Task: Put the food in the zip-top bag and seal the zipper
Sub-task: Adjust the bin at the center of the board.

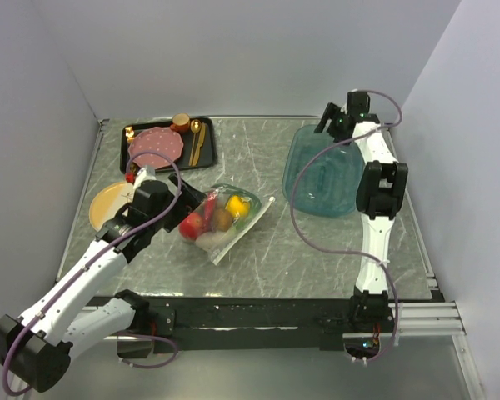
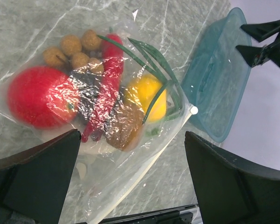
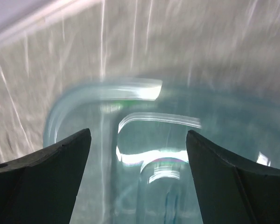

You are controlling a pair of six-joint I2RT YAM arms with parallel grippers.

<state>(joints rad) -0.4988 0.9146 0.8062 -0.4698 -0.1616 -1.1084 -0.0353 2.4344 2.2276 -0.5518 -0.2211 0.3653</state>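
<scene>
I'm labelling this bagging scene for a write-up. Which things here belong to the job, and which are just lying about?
Job: zip-top bag; its zipper; the food inside: red apple, yellow fruit, nut cluster, chili, green leaves.

Lying about: teal tray; black tray; pink plate; brown cup; yellow plate.

- robot lab cell: plain white walls box in a grey marbled table
- left arm and right arm bolted to a black rail
</scene>
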